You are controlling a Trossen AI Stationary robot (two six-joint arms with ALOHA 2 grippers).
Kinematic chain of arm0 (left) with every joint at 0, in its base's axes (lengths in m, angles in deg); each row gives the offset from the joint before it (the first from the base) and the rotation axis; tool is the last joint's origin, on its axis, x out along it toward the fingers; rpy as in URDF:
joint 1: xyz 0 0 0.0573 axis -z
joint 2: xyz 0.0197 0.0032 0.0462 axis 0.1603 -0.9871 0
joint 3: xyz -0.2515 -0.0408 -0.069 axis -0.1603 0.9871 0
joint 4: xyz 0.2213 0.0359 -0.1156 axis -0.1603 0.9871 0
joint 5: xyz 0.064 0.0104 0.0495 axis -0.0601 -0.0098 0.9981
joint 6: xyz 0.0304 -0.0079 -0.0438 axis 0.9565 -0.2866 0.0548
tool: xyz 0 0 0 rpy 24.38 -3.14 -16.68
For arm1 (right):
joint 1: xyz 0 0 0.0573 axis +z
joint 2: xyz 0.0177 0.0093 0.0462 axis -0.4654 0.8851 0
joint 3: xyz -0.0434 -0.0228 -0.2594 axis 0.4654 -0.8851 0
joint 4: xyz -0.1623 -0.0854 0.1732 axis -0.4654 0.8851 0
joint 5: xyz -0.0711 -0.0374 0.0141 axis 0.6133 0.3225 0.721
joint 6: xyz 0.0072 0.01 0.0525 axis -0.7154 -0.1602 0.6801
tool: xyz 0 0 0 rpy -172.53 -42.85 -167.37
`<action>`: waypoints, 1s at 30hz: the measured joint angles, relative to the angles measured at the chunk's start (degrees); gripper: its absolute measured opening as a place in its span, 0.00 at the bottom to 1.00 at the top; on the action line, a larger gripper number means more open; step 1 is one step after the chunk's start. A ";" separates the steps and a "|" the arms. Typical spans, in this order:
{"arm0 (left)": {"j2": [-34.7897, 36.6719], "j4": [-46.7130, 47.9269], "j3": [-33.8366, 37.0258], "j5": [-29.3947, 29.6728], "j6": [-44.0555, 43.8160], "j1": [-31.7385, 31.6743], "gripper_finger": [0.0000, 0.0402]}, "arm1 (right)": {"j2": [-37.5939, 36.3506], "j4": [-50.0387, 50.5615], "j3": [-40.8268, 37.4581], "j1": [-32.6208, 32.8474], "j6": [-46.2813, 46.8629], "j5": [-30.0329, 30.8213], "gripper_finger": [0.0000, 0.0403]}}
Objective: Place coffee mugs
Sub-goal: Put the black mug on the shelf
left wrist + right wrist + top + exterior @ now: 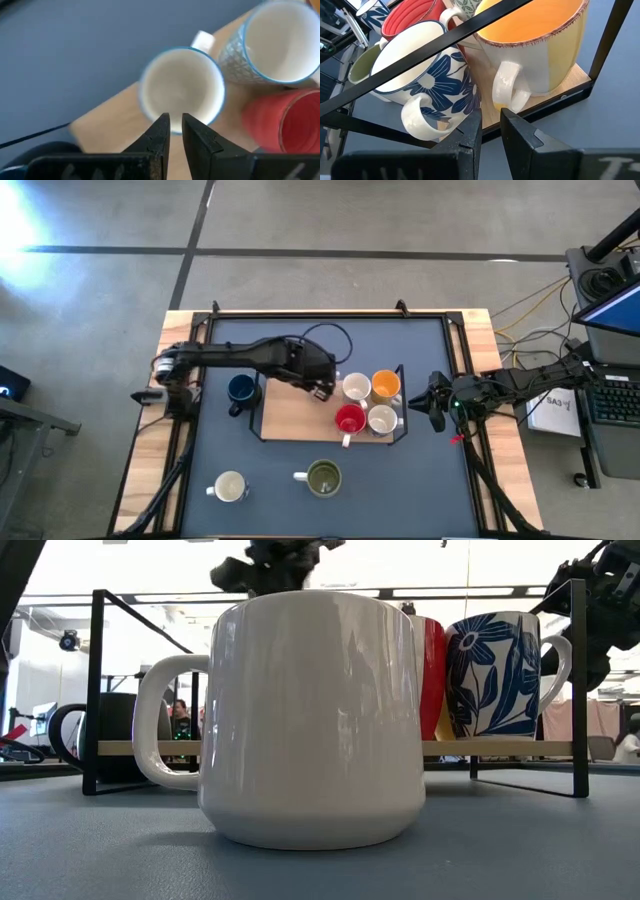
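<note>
A wooden tray point(300, 415) in a black frame carries a white mug point(357, 387), an orange mug point(386, 386), a red mug point(349, 419) and a blue-flowered mug point(382, 419). My left gripper point(326, 389) hovers over the tray's far middle, shut with nothing between its fingers. Straight below it, a blue-rimmed white mug point(182, 90) stands upright on the wood, hidden in the high view. A dark blue mug point(240, 390), a white mug point(229, 487) and an olive mug point(323, 477) stand on the mat. My right gripper point(432, 402) waits, slightly open, beside the tray's right end.
The tray's black frame bars point(445, 35) run across in front of my right gripper point(491, 112). A cable point(330, 335) loops behind the left arm. The mat point(420, 480) lies bare at the front right. Equipment and cables stand off the table's right edge.
</note>
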 joint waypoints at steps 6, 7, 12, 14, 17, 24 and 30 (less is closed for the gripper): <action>5.78 9.69 0.00 6.03 -1.01 -0.04 0.08 | 0.00 0.00 0.00 0.00 0.00 0.00 0.15; 6.80 11.98 0.00 6.82 -1.35 -0.07 0.08 | 0.00 0.00 0.00 0.00 0.00 0.00 0.15; 13.79 12.92 4.16 7.76 -0.02 -0.12 0.08 | 0.02 0.00 0.00 -0.01 0.00 0.01 0.15; 17.42 12.60 7.85 7.77 0.11 -0.37 0.08 | 0.00 0.00 0.00 0.00 0.00 0.00 0.15; 23.19 12.17 15.21 7.72 -0.60 -0.70 0.08 | 0.02 0.00 0.00 -0.02 0.00 0.00 0.15; 35.98 11.96 30.84 4.40 -5.29 -0.81 0.08 | 0.00 0.00 0.00 -0.02 0.00 0.00 0.15; 43.17 10.77 41.62 -2.37 -4.45 -0.68 0.08 | 0.00 0.00 0.00 -0.01 0.00 0.00 0.15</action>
